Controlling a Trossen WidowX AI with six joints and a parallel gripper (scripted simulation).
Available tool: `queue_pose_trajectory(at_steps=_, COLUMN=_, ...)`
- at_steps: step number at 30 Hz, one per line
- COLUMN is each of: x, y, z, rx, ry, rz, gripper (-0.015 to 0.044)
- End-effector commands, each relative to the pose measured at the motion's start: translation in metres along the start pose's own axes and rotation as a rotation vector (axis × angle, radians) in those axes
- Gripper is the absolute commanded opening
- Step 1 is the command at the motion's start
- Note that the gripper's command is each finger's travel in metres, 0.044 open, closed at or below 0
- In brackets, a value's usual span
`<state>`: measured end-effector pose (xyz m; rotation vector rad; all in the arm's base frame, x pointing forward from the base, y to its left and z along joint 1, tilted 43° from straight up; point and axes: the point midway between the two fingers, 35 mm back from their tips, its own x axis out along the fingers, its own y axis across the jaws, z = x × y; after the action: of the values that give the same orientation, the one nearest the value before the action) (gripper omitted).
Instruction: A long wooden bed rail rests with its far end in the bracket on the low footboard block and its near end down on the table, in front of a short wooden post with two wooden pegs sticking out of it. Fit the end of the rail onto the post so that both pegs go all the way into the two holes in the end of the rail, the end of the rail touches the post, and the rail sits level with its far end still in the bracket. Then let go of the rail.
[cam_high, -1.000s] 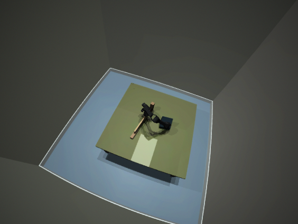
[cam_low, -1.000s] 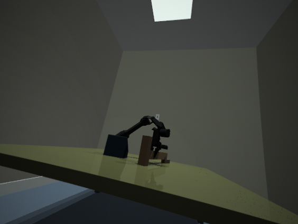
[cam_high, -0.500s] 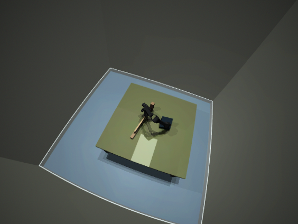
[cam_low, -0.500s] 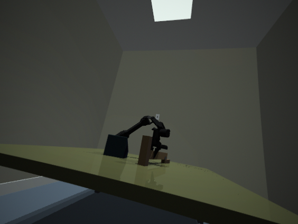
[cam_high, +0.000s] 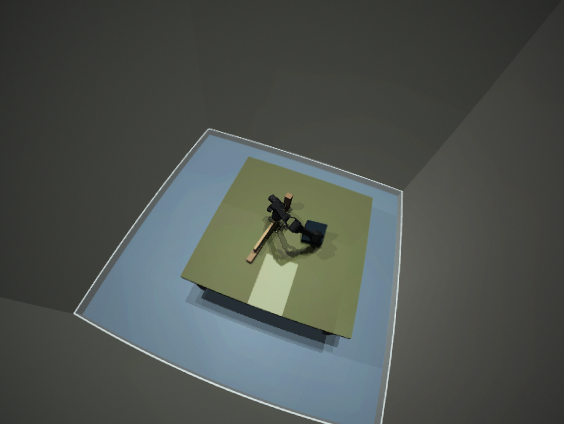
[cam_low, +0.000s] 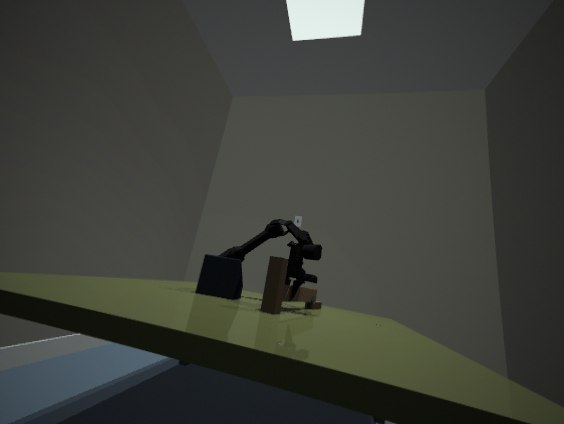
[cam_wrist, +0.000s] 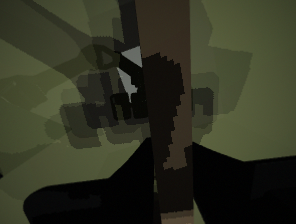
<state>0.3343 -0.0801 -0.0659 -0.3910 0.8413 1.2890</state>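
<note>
The long wooden rail (cam_high: 261, 242) (cam_wrist: 165, 30) lies slanted on the olive table (cam_high: 330, 285) (cam_low: 150, 320). Its far end points to the front left, and its near end lies under my arm close to the short wooden post (cam_high: 288, 200) (cam_low: 275, 285). In the exterior view a short stretch of the rail (cam_low: 306, 295) shows behind the post, with the low footboard block (cam_low: 315, 304) beside it. My gripper (cam_high: 276, 218) (cam_low: 298, 286) (cam_wrist: 161, 140) is shut on the rail near its post end. The pegs and holes are hidden.
The arm's dark base box (cam_high: 316, 229) (cam_low: 220, 276) stands on the table right of the post. A pale bright rectangle (cam_high: 274, 287) shows on the table top towards the front edge. Blue floor (cam_high: 150, 280) surrounds the table.
</note>
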Motion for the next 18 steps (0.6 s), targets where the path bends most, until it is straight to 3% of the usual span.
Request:
queue_pose_trajectory(at_steps=1, x=-0.0045, y=-0.0017, z=0.0027, rx=-0.002, ry=-0.001, rz=-0.011, gripper=0.0000)
queue_pose_trajectory(at_steps=18, x=-0.0047, y=-0.0019, z=0.0012, rx=-0.002, ry=-0.001, rz=-0.011, gripper=0.0000)
